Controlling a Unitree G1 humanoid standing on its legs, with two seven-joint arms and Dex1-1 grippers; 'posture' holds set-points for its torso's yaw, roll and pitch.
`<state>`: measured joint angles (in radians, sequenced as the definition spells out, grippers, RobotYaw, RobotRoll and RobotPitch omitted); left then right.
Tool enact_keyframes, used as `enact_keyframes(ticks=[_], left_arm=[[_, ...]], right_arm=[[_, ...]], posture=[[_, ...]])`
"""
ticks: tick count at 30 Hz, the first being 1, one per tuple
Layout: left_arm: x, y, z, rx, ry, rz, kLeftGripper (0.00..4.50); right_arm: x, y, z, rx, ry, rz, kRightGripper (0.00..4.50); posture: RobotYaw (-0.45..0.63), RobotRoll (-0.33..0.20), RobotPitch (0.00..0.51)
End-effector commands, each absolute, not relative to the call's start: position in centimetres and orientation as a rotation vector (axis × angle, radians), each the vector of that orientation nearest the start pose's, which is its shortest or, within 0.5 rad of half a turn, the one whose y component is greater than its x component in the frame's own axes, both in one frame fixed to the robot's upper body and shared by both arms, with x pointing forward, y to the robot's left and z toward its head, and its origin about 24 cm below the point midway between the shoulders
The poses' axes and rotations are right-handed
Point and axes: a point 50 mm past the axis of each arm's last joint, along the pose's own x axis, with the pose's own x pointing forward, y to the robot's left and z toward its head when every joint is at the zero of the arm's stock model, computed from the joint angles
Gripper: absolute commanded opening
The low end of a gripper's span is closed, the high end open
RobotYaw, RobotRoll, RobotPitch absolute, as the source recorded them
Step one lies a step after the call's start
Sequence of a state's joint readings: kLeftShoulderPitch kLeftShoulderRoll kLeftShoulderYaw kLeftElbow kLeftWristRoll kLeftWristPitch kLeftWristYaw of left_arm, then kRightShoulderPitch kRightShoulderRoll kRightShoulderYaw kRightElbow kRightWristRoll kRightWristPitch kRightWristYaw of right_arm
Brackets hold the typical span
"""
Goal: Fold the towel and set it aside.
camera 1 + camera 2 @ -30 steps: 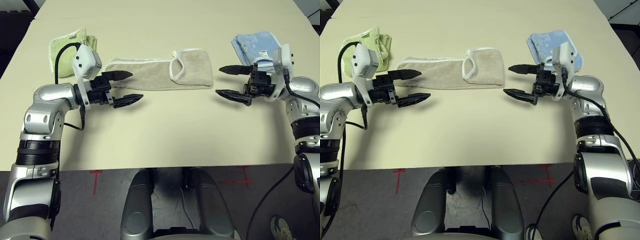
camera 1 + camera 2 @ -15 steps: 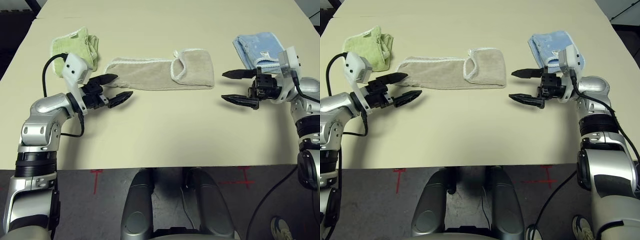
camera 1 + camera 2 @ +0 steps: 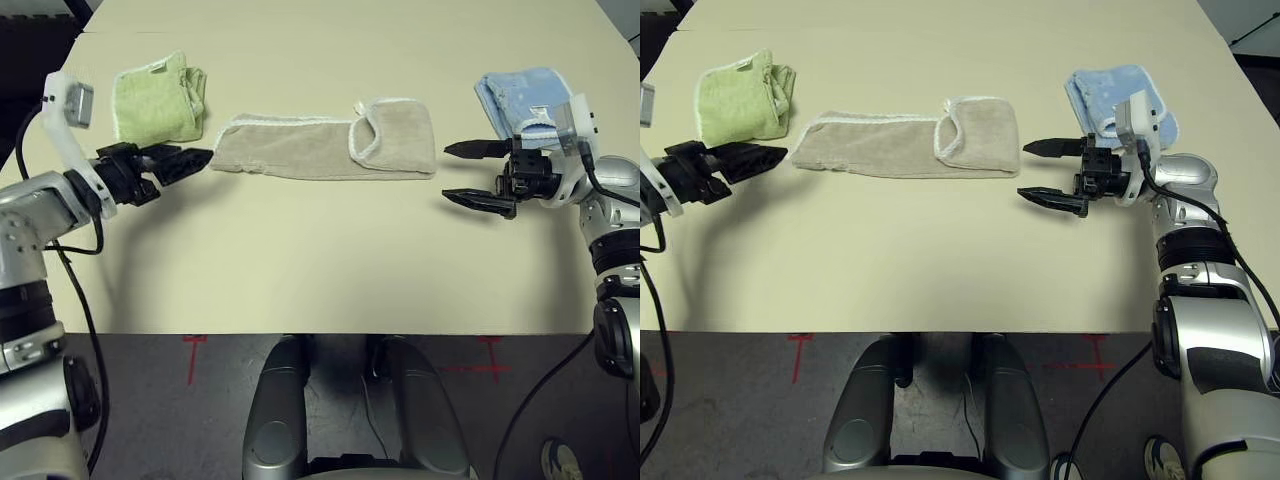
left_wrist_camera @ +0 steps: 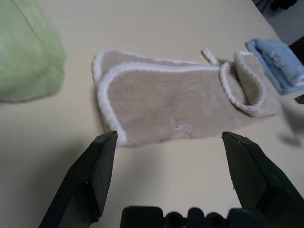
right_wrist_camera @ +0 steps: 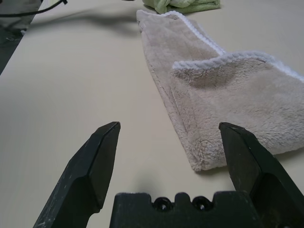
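Nearest the robot, both grippers hung over the table [image 3: 300,270] with nothing in them. The left gripper [image 3: 185,162] at about nine o'clock pointed toward the towel's left end; in the left wrist view its fingers [image 4: 88,178] stood spread wide. The right gripper [image 3: 478,175] at three o'clock pointed left at the towel's right end, its jaws likewise wide apart and clear of the cloth.

Beyond them the towel [image 3: 320,152] lay flat as a long narrow strip running nine to three across the table's middle, its right end turned back over itself in a short flap. That looked like one fold made and a second only begun; a tidier fold and the setting aside seemed still to come.

Farthest, a light green towel [image 3: 158,100] sat at ten o'clock and a light blue towel [image 3: 520,95] at two.

The left wrist view showed the doubled white edging at the strip's left end, which the head views left indistinct.
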<state>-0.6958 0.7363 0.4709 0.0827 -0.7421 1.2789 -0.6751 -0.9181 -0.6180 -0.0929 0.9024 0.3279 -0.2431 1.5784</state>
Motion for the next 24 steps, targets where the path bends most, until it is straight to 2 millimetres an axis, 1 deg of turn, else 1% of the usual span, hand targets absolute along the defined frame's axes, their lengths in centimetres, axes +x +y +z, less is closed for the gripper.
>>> enact_keyframes(ticks=[1,4,8,13,20,24], left_arm=[[29.5,26.6,22.9,-0.492,0.301,-0.627,4.5],[29.9,26.2,22.8,-0.591,0.316,-0.619,4.5],[30.6,26.4,22.3,-0.687,0.348,-0.556,4.5],[30.6,26.5,21.8,-0.711,0.405,-0.512,4.5],[29.8,26.9,21.2,-0.707,0.426,-0.495,4.5],[30.0,26.9,20.8,-0.723,0.435,-0.467,4.5]], right_arm=[[34.5,-24.3,19.3,-0.381,-0.171,1.257,4.49],[34.5,-24.3,19.4,-0.378,-0.177,1.251,4.49],[34.5,-24.3,19.4,-0.371,-0.184,1.244,4.49],[34.5,-24.3,19.4,-0.37,-0.186,1.241,4.49],[34.5,-24.3,19.3,-0.372,-0.181,1.238,4.49],[34.5,-24.3,19.3,-0.375,-0.18,1.239,4.49]], posture=[[0.1,0.0,0.284],[0.09,0.0,0.283],[0.09,0.0,0.282],[0.09,0.0,0.281],[0.09,0.0,0.281],[0.08,0.0,0.279]])
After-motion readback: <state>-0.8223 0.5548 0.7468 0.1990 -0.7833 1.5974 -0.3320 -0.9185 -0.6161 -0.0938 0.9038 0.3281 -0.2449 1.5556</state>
